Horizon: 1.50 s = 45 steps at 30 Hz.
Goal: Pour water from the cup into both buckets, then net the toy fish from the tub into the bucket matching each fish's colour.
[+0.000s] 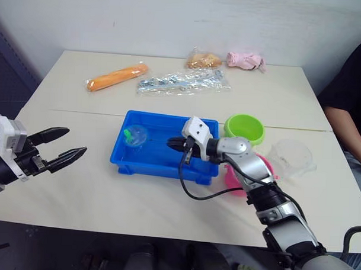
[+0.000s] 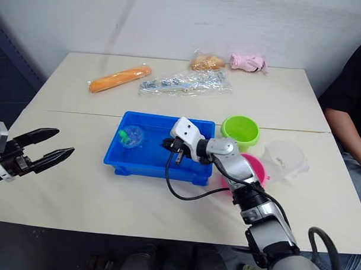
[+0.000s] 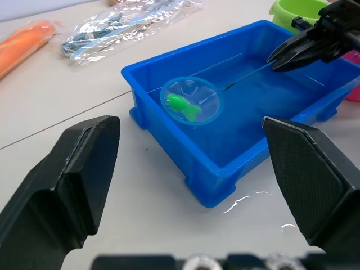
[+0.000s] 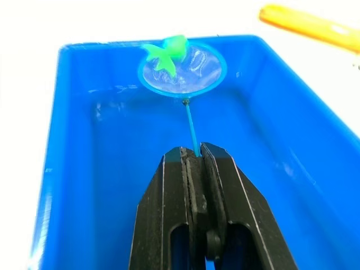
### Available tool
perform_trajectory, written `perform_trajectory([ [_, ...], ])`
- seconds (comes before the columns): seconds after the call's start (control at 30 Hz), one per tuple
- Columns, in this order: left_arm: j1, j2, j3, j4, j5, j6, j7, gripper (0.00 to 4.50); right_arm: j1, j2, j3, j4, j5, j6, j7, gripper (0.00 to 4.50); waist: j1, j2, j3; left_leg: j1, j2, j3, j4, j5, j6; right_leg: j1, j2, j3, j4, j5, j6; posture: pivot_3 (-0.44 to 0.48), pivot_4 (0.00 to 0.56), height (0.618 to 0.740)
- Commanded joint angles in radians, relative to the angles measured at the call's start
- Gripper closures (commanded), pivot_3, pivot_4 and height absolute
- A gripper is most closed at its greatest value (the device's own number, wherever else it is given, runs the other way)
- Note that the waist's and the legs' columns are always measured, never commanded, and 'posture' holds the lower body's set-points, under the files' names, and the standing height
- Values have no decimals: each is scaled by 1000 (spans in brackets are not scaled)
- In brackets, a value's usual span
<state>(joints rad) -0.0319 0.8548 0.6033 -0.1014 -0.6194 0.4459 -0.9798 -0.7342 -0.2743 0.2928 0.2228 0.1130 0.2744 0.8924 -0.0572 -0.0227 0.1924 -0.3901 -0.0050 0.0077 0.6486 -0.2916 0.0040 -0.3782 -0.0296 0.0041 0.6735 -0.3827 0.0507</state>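
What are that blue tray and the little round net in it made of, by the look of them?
The tub looks like glossy moulded plastic: its rim catches bright highlights. The net seems to have a blue plastic hoop with a thin, see-through mesh or film, the green fish showing against it; which of the two I cannot tell.

The small round pink plastic bucket sits mostly behind the right arm, so only part of its rim and wall shows, and whether it holds water cannot be told. The thin blue handle of the blue-rimmed hoop net disappears between the closed fingers of the right end effector, hiding its near end. The contents of the crinkled clear plastic bag at the far side of the worktop are too small to identify. The person in a dark sleeve on the right is cut off by the picture's edge.
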Motion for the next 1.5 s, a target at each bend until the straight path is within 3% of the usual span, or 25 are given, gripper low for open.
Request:
perform_trajectory([
  [0.03, -31, 17, -11, 1, -11, -6, -9, 144, 31, -65, -52, -108, 40, 21, 44, 4500, 3, 0, 0, 0, 0, 0, 0, 0, 0, 0, 0, 0, 0, 0, 0, 0, 150, 740],
  [0.43, -191, -42, -178, 9, -10, -30, -24, 144, 233, -330, -247, -434, 210, 194, 108, 4500, 16, 0, 0, 0, 0, 0, 0, 0, 0, 1, 0, 0, -2, 0, 0, 0, 150, 740],
  [0.67, -282, -84, -258, 28, 7, -48, -20, 144, 333, -425, -330, -514, 260, 255, 92, 4500, 27, 0, 0, 0, 0, 0, 0, 0, 0, 2, 0, 0, -3, 0, 0, 0, 150, 740],
  [0.87, -376, -137, -346, 44, 4, -56, -40, 144, 417, -508, -491, -589, 384, 321, 115, 4500, 32, 0, 0, 0, 0, 0, 1, 0, 0, 2, 1, 0, -3, 0, 0, 0, 150, 740],
  [1.23, -466, -198, -420, 98, 13, -73, -71, 144, 538, -586, -727, -544, 444, 293, 101, 4500, 29, 0, 0, 0, 0, 0, 2, 0, 0, 3, 2, 0, -2, 0, 0, 0, 150, 740],
  [1.5, -487, -231, -454, 98, 20, -72, -75, 144, 547, -629, -728, -373, 291, 81, 64, 4500, 29, 0, 0, 0, 0, 1, 3, 0, 0, 4, 2, 1, -2, 0, 0, 0, 150, 740],
])
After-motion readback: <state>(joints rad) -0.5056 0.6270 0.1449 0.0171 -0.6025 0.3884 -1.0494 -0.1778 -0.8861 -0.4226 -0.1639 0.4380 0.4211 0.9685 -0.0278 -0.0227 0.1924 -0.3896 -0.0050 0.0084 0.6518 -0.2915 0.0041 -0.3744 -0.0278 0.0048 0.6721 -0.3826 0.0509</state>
